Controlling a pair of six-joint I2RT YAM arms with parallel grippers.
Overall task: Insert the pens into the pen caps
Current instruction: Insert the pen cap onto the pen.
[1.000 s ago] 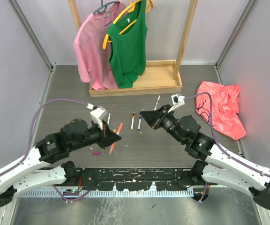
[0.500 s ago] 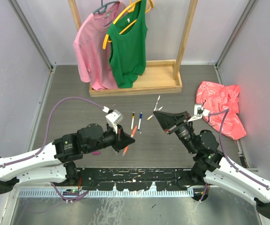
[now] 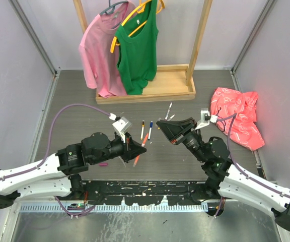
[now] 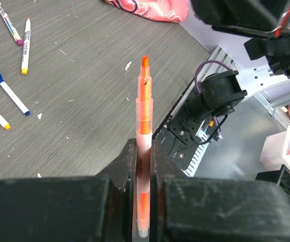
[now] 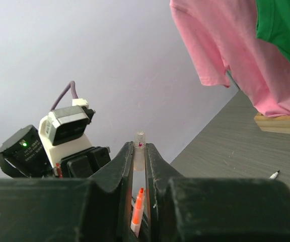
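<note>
Both pincers pinch something: the left pincer [image 4: 144,151] an orange pen [image 4: 144,106], the right pincer [image 5: 139,151] a pen cap [image 5: 139,138]; slight misalignment could knock the cap loose.

Glossy plastic pen [image 4: 144,117], matt tbl [image 4: 74,111]

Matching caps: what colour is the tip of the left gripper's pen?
Orange; the pen shows best in left wrist view.

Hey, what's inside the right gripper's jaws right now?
A small translucent pen cap is pinched in the right gripper, its end poking out. Lower in the gap an orange pen shows. The fingers cover the cap's lower part.
</note>
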